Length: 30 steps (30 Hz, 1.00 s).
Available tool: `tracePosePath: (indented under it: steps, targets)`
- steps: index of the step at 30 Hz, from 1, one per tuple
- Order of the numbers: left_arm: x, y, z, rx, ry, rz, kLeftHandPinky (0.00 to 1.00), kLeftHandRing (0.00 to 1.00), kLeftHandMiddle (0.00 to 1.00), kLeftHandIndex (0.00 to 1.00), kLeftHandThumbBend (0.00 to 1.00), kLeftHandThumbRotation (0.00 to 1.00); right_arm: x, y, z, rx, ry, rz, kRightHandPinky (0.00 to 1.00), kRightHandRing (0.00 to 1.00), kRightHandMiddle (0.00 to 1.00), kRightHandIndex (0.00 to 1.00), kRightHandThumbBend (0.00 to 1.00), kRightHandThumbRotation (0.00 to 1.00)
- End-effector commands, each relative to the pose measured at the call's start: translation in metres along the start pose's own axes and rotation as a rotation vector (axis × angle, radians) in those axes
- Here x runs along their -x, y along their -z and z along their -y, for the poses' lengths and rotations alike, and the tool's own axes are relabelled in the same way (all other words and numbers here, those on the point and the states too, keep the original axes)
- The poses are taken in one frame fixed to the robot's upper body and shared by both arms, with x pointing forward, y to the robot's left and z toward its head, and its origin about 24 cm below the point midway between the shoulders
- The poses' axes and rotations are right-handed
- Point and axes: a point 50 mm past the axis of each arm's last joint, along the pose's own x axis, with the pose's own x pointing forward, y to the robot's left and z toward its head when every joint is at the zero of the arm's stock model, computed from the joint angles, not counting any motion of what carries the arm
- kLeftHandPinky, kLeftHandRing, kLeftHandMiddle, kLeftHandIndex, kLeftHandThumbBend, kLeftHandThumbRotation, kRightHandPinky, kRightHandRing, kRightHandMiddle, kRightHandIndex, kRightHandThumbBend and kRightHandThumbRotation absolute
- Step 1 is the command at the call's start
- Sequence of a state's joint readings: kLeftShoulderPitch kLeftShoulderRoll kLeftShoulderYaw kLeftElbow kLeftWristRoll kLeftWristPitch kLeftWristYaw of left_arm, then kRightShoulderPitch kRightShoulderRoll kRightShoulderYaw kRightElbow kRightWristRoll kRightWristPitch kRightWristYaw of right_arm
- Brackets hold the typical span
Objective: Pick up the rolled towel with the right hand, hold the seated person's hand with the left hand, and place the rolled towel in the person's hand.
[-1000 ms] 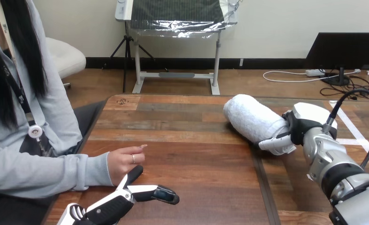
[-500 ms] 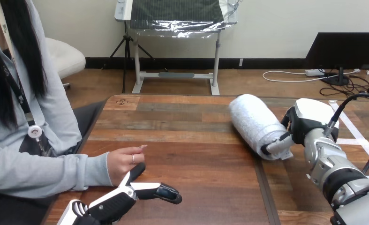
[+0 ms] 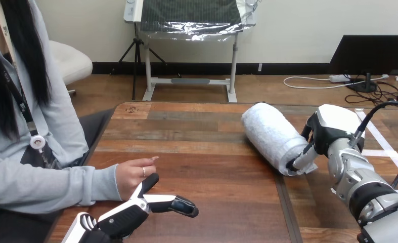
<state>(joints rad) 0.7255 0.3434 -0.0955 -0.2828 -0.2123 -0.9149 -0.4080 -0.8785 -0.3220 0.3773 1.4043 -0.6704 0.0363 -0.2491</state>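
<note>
Rolled towel swung slightly leftward, its near end clasped by right robot hand, fingers curled

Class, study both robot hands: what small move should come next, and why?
Probably curl the left hand round the person's hand: its fingers lie straight beside that hand, not gripping it, while the right hand has its fingers curled round the rolled towel.

a robot test lab, it seems: a plain wooden table under both machine hands, the left hand just beside a seated person's hand, the right hand well apart from it, on a silver forearm.
</note>
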Motion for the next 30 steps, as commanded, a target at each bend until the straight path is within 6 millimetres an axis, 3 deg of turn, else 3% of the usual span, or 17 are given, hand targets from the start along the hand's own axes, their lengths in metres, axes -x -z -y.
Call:
tracePosePath:
  steps: [1,15,30]
  targets:
    - [-0.0118,-0.0072,-0.0061,-0.047,0.000,0.074,1.00,0.74,0.70,0.68,0.92,0.69,-0.0027,-0.0004,0.0122,-0.040,0.037,0.017,0.43,0.52,0.57,0.51,0.88,0.00]
    - [-0.0107,-0.0023,-0.0085,-0.032,-0.003,0.070,1.00,0.74,0.69,0.68,0.94,0.65,-0.0032,-0.0002,0.0183,-0.149,0.072,0.047,0.52,0.59,0.60,0.50,0.90,0.00]
    - [-0.0118,0.0002,-0.0093,-0.054,-0.009,0.089,1.00,0.73,0.70,0.70,0.95,0.63,-0.0021,0.0039,0.0193,-0.370,0.120,0.027,0.49,0.55,0.57,0.50,0.91,0.00]
